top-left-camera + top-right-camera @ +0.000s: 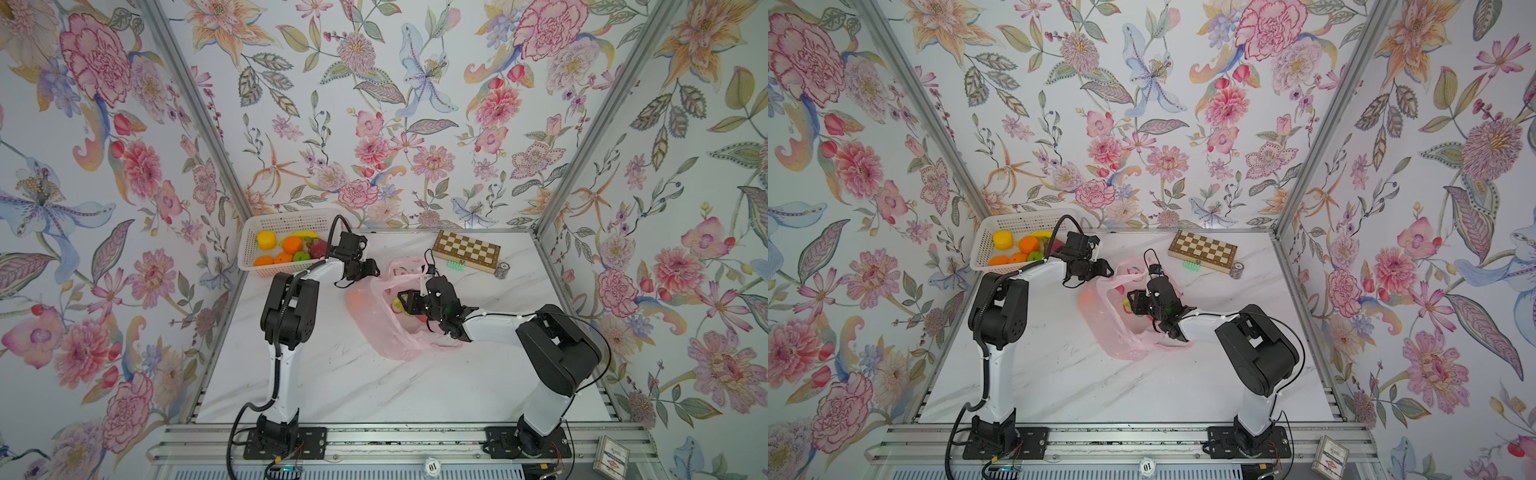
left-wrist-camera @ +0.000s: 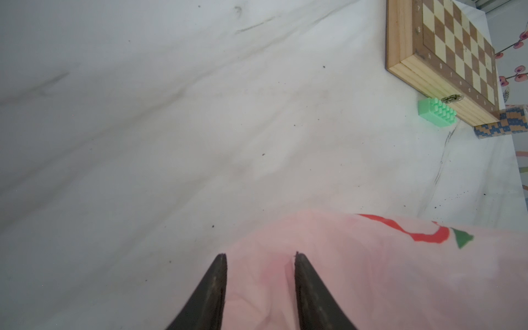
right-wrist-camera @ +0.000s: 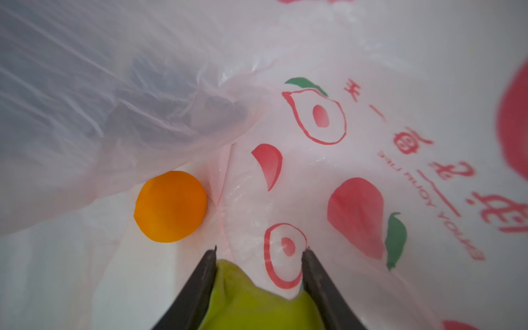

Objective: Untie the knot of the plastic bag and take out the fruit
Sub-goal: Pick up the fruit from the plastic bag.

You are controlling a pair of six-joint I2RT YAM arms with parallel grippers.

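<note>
The pink plastic bag [image 1: 390, 332] lies slack in the middle of the table with its mouth open; no knot shows. My right gripper [image 3: 260, 251] reaches inside the bag and is shut on a yellow-green fruit [image 3: 251, 303], which fills the gap between the fingers. An orange [image 3: 170, 206] lies loose further inside, seen through the plastic in both top views [image 1: 357, 302]. My left gripper [image 2: 260, 255] is at the bag's far left edge [image 1: 372, 269], open, with pink plastic between and under its fingers.
A white perforated basket [image 1: 266, 226] at the back left holds several fruits. A wooden chessboard box [image 1: 465, 250], a green brick [image 1: 457, 265] and a small patterned cylinder [image 1: 501, 271] sit at the back right. Flowered walls close three sides.
</note>
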